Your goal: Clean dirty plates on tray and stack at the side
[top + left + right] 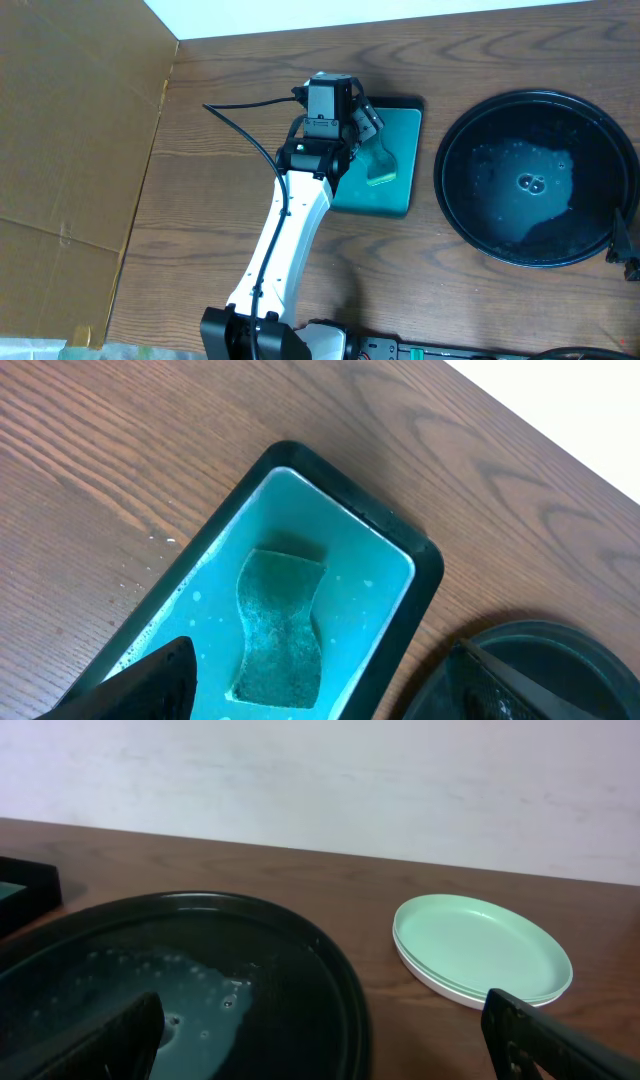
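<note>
The round black tray (pixel 538 178) sits at the right and holds only a wet, bubbly film. In the right wrist view the pale plates (pixel 480 948) lie stacked on the table to the right of the tray (pixel 330 970). They are out of the overhead view. My right gripper (pixel 330 1055) is open over the tray's near rim, with nothing between its fingers, and only a bit of it (pixel 622 240) shows at the overhead frame's right edge. My left gripper (pixel 320 695) hangs open above a green sponge (pixel 280 625), not touching it.
The sponge (pixel 378 165) lies in a small rectangular teal tray (pixel 400 195) with a black edge, left of the black tray. A cardboard sheet (pixel 70 150) covers the table's left side. A white wall stands behind the table.
</note>
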Controlling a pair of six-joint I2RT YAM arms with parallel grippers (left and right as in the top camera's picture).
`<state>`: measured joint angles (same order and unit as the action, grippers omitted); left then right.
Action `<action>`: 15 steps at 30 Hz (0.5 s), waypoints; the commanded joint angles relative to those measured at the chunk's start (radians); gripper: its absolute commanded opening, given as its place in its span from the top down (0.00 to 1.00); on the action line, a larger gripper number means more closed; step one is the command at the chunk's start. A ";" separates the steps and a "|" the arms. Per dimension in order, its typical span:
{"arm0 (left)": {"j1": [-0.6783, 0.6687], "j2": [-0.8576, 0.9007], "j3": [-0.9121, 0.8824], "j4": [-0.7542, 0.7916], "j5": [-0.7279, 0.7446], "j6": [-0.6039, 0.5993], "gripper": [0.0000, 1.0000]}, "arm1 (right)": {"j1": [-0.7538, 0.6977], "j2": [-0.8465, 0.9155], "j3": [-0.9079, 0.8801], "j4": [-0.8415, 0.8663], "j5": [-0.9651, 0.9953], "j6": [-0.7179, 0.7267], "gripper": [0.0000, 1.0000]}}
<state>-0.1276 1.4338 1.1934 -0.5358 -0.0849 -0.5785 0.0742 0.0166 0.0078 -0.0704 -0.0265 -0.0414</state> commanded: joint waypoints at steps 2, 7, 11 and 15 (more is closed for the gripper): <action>0.004 0.001 0.009 -0.002 -0.009 0.002 0.20 | -0.018 -0.010 -0.002 -0.003 -0.001 -0.016 0.01; 0.004 0.003 0.009 -0.007 -0.010 0.003 0.20 | -0.018 -0.010 -0.002 -0.004 -0.001 -0.016 0.01; 0.005 0.010 0.007 -0.092 -0.009 0.003 0.20 | -0.018 -0.010 -0.002 -0.004 -0.001 -0.016 0.01; 0.007 -0.007 0.006 -0.220 -0.009 0.029 0.20 | -0.018 -0.010 -0.002 -0.003 -0.001 -0.016 0.01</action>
<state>-0.1268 1.4345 1.1931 -0.7177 -0.0845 -0.5755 0.0742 0.0166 0.0074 -0.0700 -0.0265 -0.0418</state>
